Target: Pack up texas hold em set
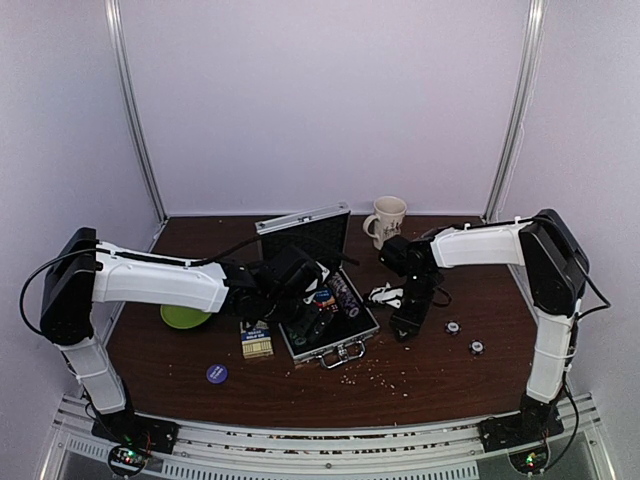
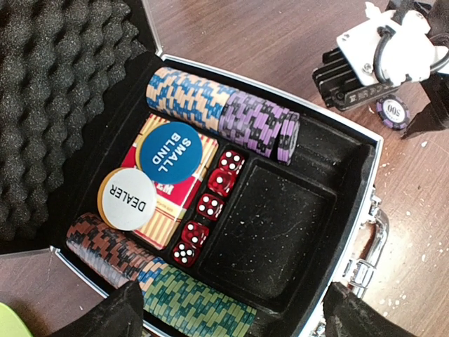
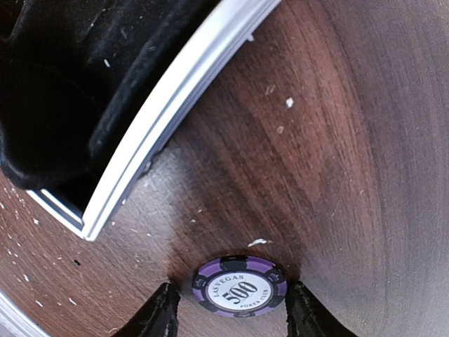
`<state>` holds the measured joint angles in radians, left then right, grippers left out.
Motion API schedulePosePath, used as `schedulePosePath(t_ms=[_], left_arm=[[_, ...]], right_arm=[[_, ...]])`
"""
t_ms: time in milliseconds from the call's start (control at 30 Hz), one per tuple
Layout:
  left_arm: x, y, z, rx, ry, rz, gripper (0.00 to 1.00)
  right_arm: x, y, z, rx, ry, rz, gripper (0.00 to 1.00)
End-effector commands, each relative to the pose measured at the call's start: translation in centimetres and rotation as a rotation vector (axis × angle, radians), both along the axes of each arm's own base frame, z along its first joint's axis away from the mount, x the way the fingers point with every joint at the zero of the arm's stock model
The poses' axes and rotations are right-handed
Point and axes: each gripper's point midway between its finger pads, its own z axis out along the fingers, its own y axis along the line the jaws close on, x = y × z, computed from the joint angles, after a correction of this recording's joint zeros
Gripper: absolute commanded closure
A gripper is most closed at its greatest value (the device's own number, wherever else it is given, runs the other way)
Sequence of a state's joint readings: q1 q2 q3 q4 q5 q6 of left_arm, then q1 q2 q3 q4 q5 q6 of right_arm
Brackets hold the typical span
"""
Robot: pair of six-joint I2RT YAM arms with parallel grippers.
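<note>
Under the left gripper (image 2: pixel 235 316) sat the open briefcase (image 2: pixel 280 232): poker chip rows (image 2: pixel 210 105) along its far and near walls, dealer buttons (image 2: pixel 175 151) on the card deck box (image 2: pixel 165 217), dice (image 2: pixel 210 206) right of it. One chip (image 3: pixel 240 286) lay between the right gripper (image 3: pixel 233 312) fingertips.

card deck box (image 2: pixel 168 210): part-hidden under 2 dealer buttons (image 2: pixel 175 152) | green plate (image 2: pixel 8 324): cut off at edge

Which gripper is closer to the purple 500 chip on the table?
Right gripper: its jaws flank the chip; the left gripper hangs over the open case.
</note>
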<state>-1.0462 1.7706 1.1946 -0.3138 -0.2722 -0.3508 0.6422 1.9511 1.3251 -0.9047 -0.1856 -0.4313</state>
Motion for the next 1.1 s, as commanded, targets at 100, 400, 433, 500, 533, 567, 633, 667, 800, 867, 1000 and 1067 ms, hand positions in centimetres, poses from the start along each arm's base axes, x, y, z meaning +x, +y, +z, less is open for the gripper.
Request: schedulePosePath(t_ms=[100,400,433,500,533,567,633,667,800,867,1000,1067], left_arm=[[0.4,-0.2,0.4,-0.034,-0.01,0.014,0.09],[0.4,-0.1,0.3,-0.029,-0.012,0.022,0.09],[0.4,0.0,0.4,-0.029,-0.012,0.023,0.09],[0.4,0.2,0.3,-0.025,-0.014,0.028,0.09],[0.4,0.3,0.4,-0.026,-0.016,0.029,0.09],[0.4,0.4,0.5,-0.026,-0.017,0.032,0.09],[0.4,0.6,0.6,-0.026,-0.02,0.039,0.09],[0.4,0.6,0.6,-0.028,-0.021,0.044,0.09],[0.4,0.8,0.9,-0.043,-0.021,0.06,0.09],[0.5,0.9,1.0,-0.045,-0.023,0.071,0.09],[0.3,1.3,1.2,-0.051,-0.019,0.084,0.09],[0.2,1.6,1.3,-0.053,-0.02,0.091,0.09]], right_arm=[[-0.1,0.1,-1.3,-0.021,0.008,-0.024,0.59],[0.4,0.0,-0.2,-0.026,-0.068,-0.046,0.66],[0.5,-0.1,0.2,-0.025,-0.081,-0.048,0.67],[0.6,-0.3,1.2,-0.017,-0.109,-0.053,0.67],[0.7,-0.3,1.8,-0.009,-0.122,-0.055,0.67],[0.7,-0.4,2.5,-0.001,-0.135,-0.055,0.67],[0.8,-0.2,3.9,0.022,-0.159,-0.055,0.67],[0.8,0.0,4.8,0.041,-0.171,-0.051,0.66],[1.5,1.2,6.9,0.108,-0.209,-0.052,0.66],[2.1,1.6,7.3,0.119,-0.227,-0.063,0.62],[1.9,1.9,5.7,0.089,-0.16,-0.06,0.5],[1.6,1.4,4.4,0.039,-0.121,-0.065,0.46]])
